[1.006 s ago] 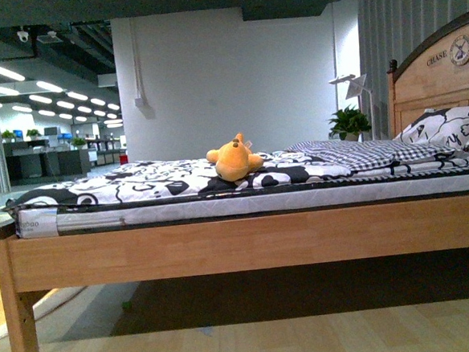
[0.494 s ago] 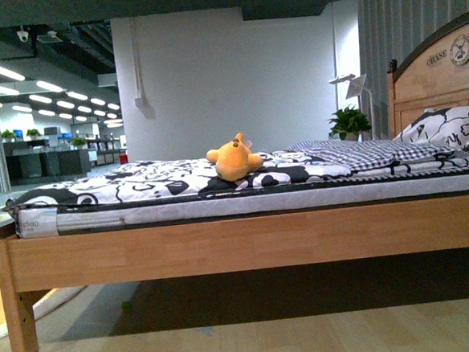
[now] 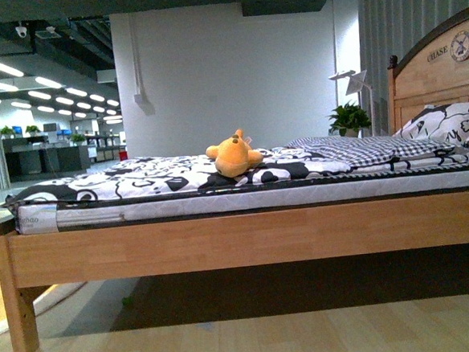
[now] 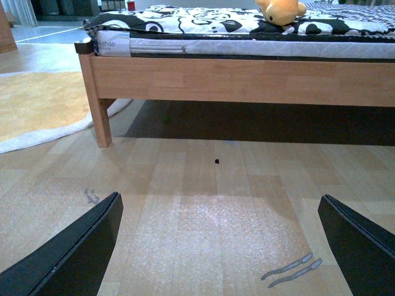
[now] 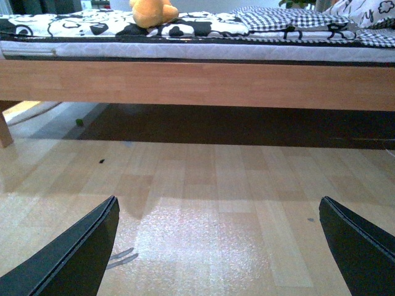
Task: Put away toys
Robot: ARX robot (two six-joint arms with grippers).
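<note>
Toy: soft orange-yellow plush animal [image 3: 235, 156] lies atop wooden-framed bed [image 3: 247, 239], not yet reached.
Grippers: left gripper [image 4: 219, 197] and right gripper [image 5: 218, 198] spread wide, empty, ready to grasp.

Honestly all you got of your own bot was fingers. The left gripper [image 4: 219, 196] showed up as two flat matte-black wedges tapering to blunt tips, with a thin greyish strip down each inner edge. Your right gripper [image 5: 218, 198] looked like the same pair, plain black.
</note>
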